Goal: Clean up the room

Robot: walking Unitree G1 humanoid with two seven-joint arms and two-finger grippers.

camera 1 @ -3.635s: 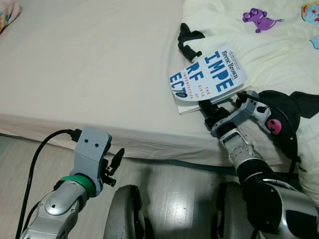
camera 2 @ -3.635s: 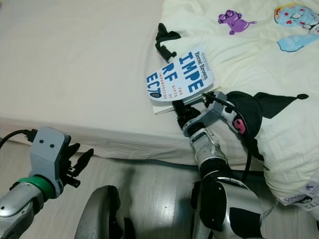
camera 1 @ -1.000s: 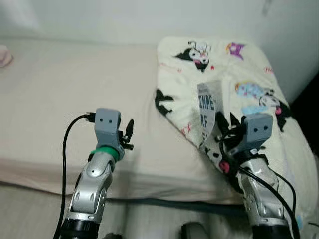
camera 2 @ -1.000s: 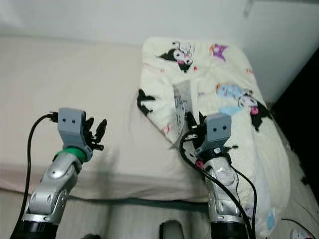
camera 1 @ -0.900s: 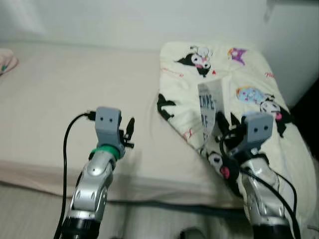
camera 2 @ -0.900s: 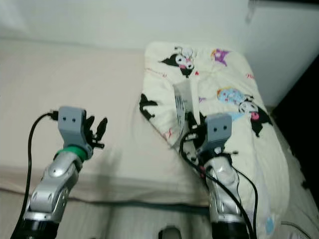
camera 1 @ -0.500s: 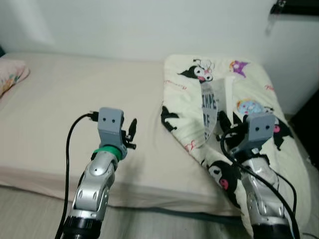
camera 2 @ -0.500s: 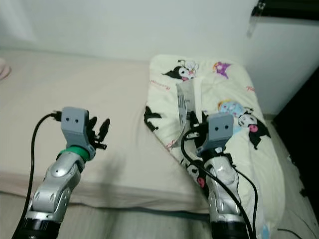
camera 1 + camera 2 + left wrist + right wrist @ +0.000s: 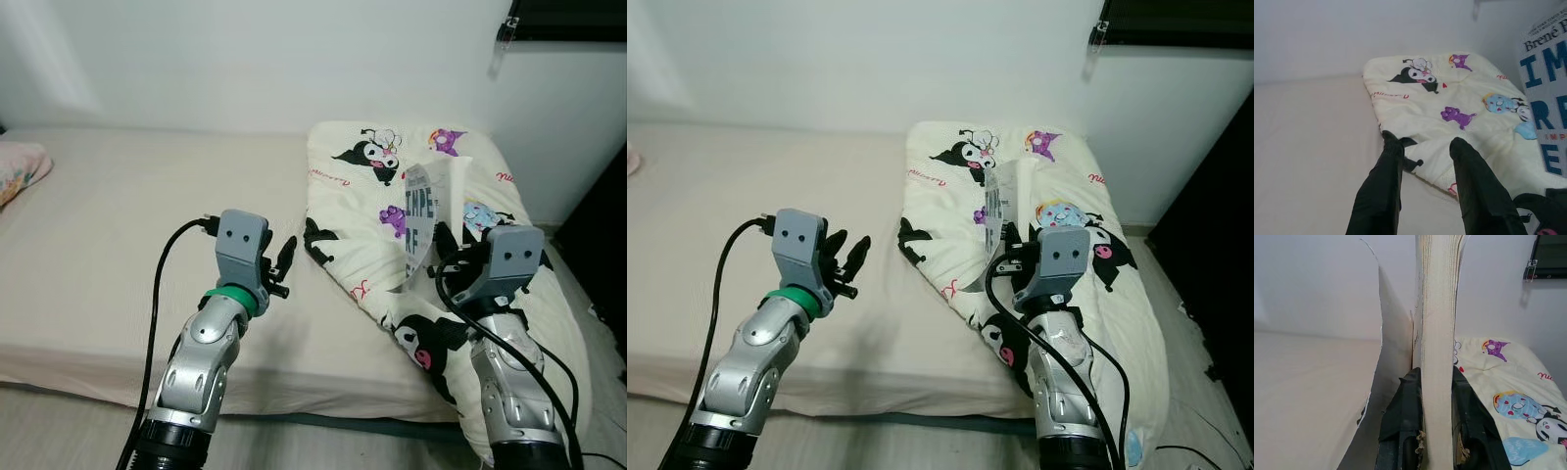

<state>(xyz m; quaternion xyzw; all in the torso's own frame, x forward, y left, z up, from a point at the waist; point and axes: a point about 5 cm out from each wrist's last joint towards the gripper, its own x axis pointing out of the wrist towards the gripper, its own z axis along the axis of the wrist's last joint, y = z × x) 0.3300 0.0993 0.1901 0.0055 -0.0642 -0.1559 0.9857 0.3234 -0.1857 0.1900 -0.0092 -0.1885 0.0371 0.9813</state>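
Right gripper [image 9: 1436, 431]: black fingers clamped on the lower edge of a paperback book [image 9: 424, 220], held upright above the patterned blanket [image 9: 470, 284] on the bed [image 9: 98, 255]. Book is probably light, with a limp cover that splays loose; pinch across the page block near the open edge. Right forearm raised, wrist vertical. Left gripper [image 9: 282, 264]: fingers parted, empty, lifted over the mattress.

The book [image 9: 423, 223], flat on the bed [image 9: 118, 245] earlier, is now held upright above the blanket [image 9: 372, 196] by the right gripper [image 9: 446, 257].
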